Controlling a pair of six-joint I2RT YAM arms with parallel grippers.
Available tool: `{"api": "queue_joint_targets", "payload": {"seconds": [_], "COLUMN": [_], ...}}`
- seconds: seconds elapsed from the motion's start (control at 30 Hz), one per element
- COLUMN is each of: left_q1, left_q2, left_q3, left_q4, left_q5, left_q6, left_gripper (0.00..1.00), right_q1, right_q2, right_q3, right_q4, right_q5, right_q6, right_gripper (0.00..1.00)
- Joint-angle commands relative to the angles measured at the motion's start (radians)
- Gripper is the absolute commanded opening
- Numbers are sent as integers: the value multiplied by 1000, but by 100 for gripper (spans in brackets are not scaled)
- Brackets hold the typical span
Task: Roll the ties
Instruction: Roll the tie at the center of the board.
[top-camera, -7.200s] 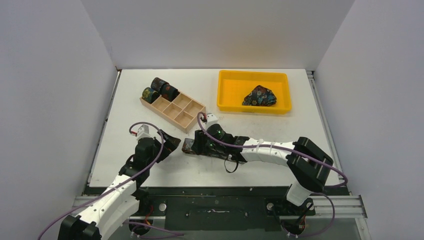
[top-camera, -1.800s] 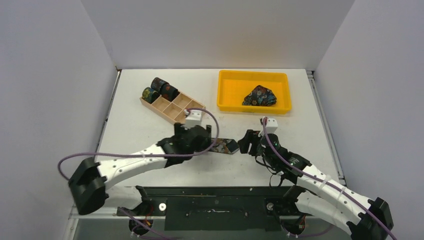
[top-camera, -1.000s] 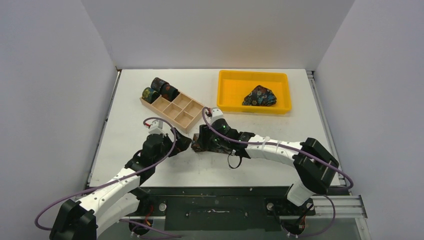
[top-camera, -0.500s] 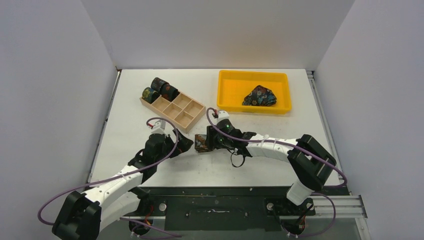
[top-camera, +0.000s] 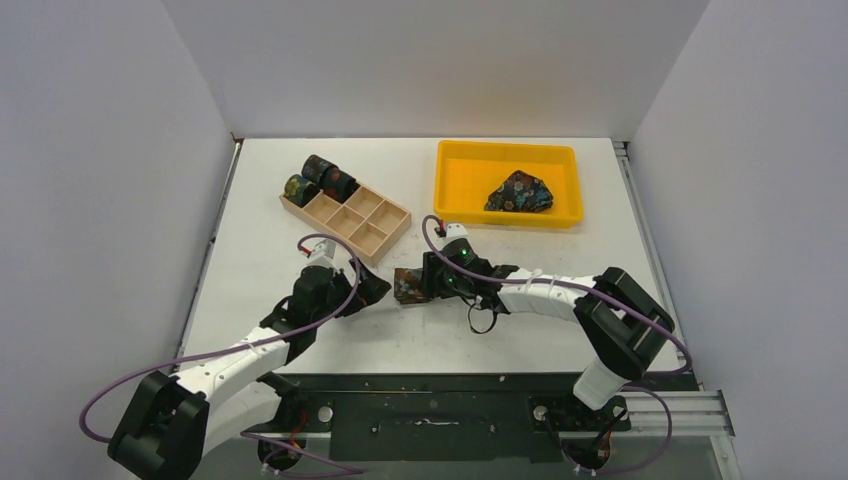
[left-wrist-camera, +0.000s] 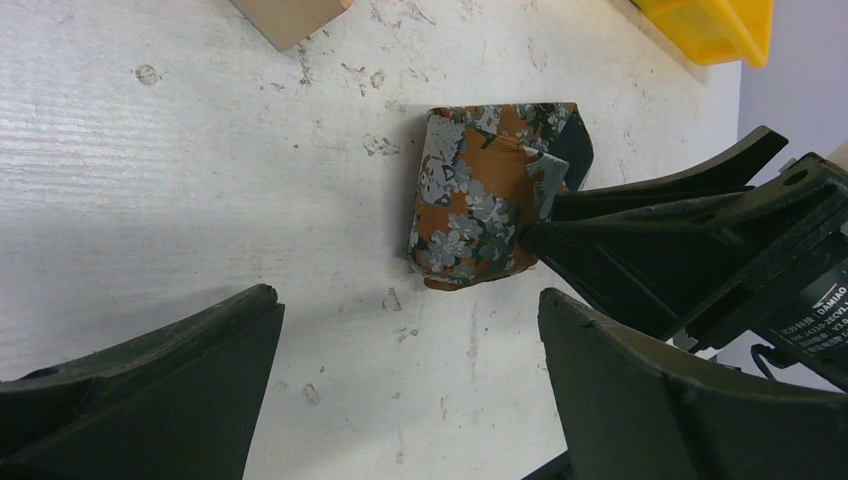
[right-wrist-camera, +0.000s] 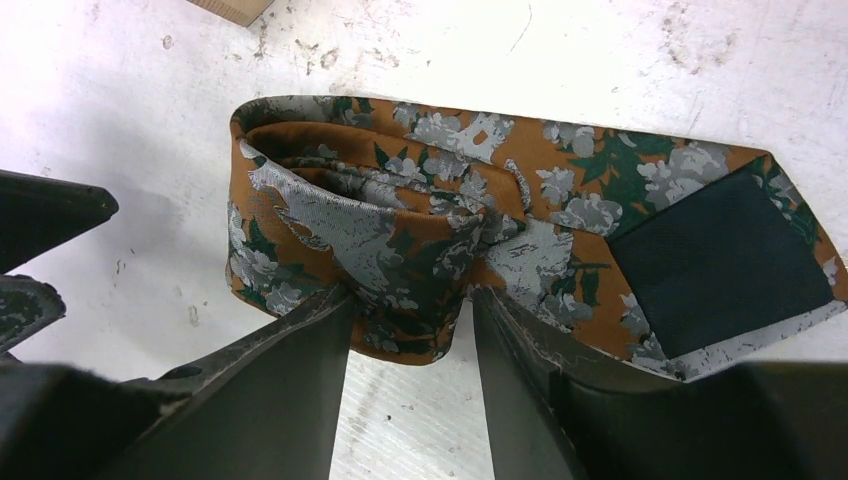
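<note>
You are working on a white table (top-camera: 300, 200), at its middle and nearer the front edge than the back. At the back right corner, the yellow plastic tray (top-camera: 508, 146) holds one crumpled floral tie (top-camera: 520, 192), not yet rolled. Left of it, the wooden compartment box (top-camera: 352, 218) carries the rolled ties (top-camera: 320, 180) at its far-left end.

Your left gripper (top-camera: 365, 290) (left-wrist-camera: 405, 310) stands with its fingers spread wide and holds nothing. It was on the strip under two seconds ago and has since pulled back to just left of the coil.

Your right gripper (top-camera: 425, 282) (right-wrist-camera: 410, 300) has its fingers pinching the brown-rust floral tie (top-camera: 408, 285) (left-wrist-camera: 475, 200) (right-wrist-camera: 400, 220) near the box's front corner. That tie lay partly stretched out two seconds ago. It is now a loose, flattened coil and has shifted slightly right.

Finding: its pointed end, dark lining up, lies unwound on the table. I judge the roll unfinished, so tighten it before boxing.
</note>
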Motion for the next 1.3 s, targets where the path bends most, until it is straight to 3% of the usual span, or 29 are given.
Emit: {"api": "queue_joint_targets", "payload": {"seconds": [0.0,0.33,0.77,0.9,1.03,1.17,1.27], "left_q1": [6,7,7,9,11,11,13], "left_q2": [-16,-89,-144,-171,-207,-229,-246], "left_q3": [14,16,12,28,18,6,6], "left_q4": [41,-38,-87,-132,-144,-153,-184], "left_q5": [19,-20,-50,-63,-90,-112,-115], "left_q6": [0,10,12,20,14,-5,-5], "left_gripper": [100,100,100,95,95,95,95], "right_q1": [-20,-36,-39,-22,-6,-29,-63], "right_q2": [-1,-4,-132,-214,-272,-320,-323], "right_q3": [3,31,92,-12,-166,-311,-359], "right_q4": [37,28,-68,-27,105,285,330], "right_q5": [-14,-42,-54,-93,-120,-66,-30], "right_q6": [0,3,-22,39,213,365,419], "right_gripper": [47,50,56,59,63,65,67]}}
